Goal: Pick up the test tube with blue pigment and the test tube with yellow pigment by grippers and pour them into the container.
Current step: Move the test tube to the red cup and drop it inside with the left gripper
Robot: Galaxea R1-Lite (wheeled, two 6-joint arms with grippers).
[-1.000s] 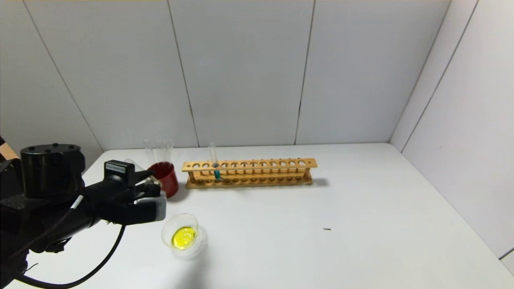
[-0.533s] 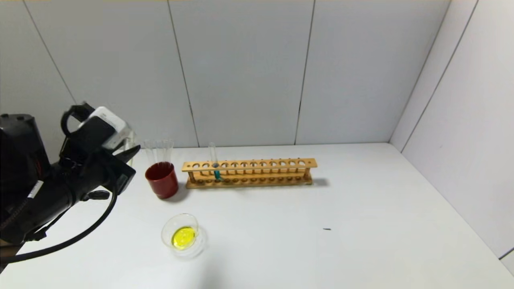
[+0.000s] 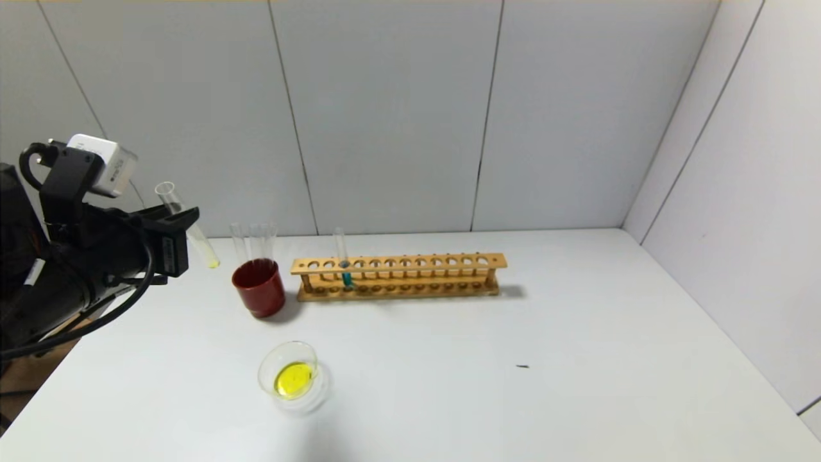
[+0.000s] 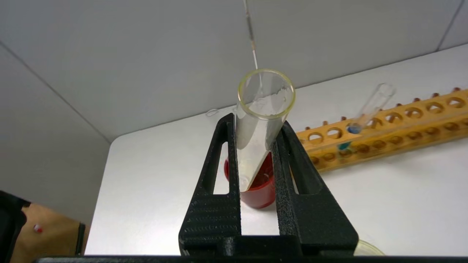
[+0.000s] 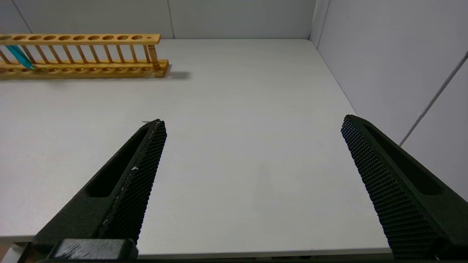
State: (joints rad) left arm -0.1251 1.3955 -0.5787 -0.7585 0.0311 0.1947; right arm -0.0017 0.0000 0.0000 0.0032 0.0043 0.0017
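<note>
The head camera looks forward and down over the whole bench (image 3: 577, 333) from its near edge, facing the far wall. The left wrist camera sits close behind the left hand (image 4: 256, 160), aimed toward the far-left corner. The right wrist camera looks out between the right hand's (image 5: 252, 168) fingers across the bench's right side. All three share the rack (image 3: 397, 276).
</note>
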